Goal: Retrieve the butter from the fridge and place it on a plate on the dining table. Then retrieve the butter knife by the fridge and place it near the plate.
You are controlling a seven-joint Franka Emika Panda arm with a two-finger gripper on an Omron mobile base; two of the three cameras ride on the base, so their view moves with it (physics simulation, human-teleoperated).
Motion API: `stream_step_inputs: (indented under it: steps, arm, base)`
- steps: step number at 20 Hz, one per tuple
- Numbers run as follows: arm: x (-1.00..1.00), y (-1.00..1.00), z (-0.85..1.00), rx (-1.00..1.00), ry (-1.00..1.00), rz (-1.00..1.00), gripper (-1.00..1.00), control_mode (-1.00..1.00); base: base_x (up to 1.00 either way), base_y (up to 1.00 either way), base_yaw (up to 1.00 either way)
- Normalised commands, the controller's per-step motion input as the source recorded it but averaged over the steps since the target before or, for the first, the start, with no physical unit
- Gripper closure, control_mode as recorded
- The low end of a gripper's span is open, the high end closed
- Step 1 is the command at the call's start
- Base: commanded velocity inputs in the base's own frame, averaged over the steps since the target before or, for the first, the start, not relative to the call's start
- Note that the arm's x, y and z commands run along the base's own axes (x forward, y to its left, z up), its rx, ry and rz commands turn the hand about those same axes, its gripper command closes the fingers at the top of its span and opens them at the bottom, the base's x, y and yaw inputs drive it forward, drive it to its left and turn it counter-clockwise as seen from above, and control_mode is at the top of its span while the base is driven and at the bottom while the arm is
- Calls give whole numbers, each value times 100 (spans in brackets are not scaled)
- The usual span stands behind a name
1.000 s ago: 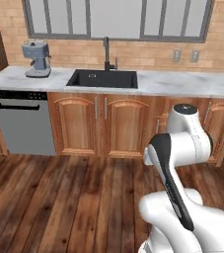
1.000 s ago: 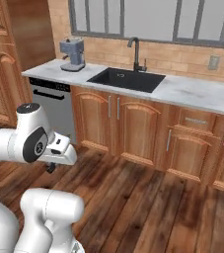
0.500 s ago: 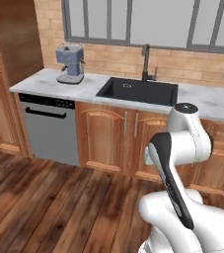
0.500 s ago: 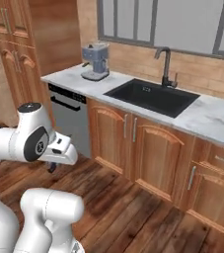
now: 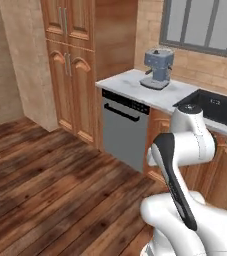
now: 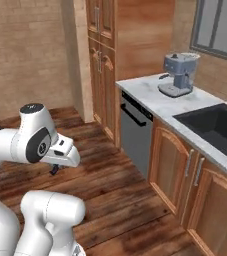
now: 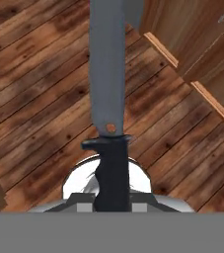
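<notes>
One butter knife [image 7: 107,94], grey blade and dark handle, is sitting clamped in the closed end effector [image 7: 112,197], pointing out over the wooden floor [image 5: 50,180]; judging by this, the knife pickup is done and its placing near the plate is remaining. One coffee machine [image 5: 157,68] is standing on one marble desk [image 6: 157,102]; one dishwasher [image 5: 122,131] is sitting beneath; one black sink [image 6: 212,125] is lying alongside.

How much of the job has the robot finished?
The butter knife is already picked up: the gripper is shut on its dark handle, blade pointing out over the wooden floor. Still left: carrying it to the dining table and laying it near the plate. Whether the butter is done can't be told here.
</notes>
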Motion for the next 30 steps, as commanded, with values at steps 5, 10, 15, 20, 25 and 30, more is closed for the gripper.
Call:
stream_step_inputs:
  steps: [5, 10, 15, 20, 25, 30]
  arm:
    - [0, 0, 0, 0, 0, 0, 100, 100]
    - [0, 0, 0, 0, 0, 0, 100, 100]
    - [0, 0, 0, 0, 0, 0, 100, 100]
    - [0, 0, 0, 0, 0, 0, 100, 100]
    - [0, 0, 0, 0, 0, 0, 100, 100]
    - [0, 0, 0, 0, 0, 0, 100, 100]
  base:
    - [50, 0, 76]
    - [68, -2, 75]
    - [95, -8, 70]
    - [100, -3, 62]
    - [100, -61, 52]
    - [100, -67, 47]
